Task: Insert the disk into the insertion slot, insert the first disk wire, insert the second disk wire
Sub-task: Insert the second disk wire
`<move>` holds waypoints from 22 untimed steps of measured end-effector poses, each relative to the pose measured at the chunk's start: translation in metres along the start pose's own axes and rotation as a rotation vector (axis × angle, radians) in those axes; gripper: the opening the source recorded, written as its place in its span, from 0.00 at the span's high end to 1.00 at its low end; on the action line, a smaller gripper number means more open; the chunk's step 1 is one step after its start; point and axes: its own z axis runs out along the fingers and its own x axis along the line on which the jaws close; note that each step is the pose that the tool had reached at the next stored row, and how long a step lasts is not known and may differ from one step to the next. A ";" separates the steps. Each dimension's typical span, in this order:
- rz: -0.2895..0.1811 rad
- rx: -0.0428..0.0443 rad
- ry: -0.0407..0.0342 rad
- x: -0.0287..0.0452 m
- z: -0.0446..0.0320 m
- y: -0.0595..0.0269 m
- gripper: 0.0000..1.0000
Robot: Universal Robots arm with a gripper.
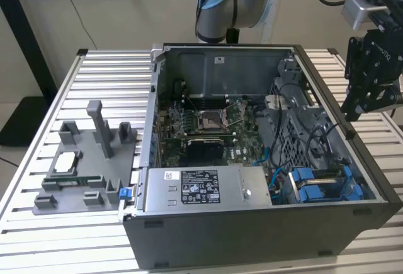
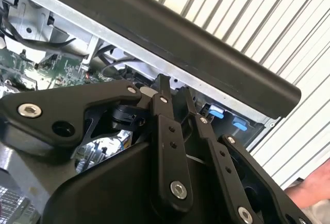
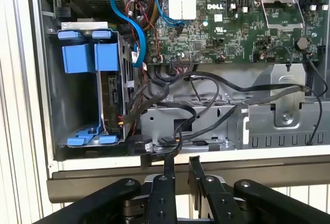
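Observation:
The disk (image 3: 111, 98) stands on edge with its blue frame (image 3: 85, 56) in the insertion slot (image 3: 54, 85), at the corner of the open computer case. In the exterior view its blue frame (image 1: 313, 184) shows at the case's near right. A blue wire (image 3: 135, 33) and a bundle of black wires (image 3: 154, 87) run up to the disk's end; I cannot tell whether they are plugged in. My gripper (image 3: 181, 162) hangs above the case's side wall, apart from the disk, fingers nearly together with nothing between them. It also shows in the second wrist view (image 2: 172, 87) and at the exterior view's right (image 1: 354, 111).
The case's black rim (image 3: 103, 185) lies just under the fingertips. A grey box with a sticker (image 1: 208, 189) fills the near middle of the case and the green board (image 1: 201, 129) lies behind it. A grey fixture (image 1: 88, 160) with small parts is at the exterior view's left. A person's hand (image 2: 309, 198) shows beside the table.

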 end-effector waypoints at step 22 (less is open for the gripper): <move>0.003 0.0022 -0.0002 0.0292 -0.0013 0.0019 0.00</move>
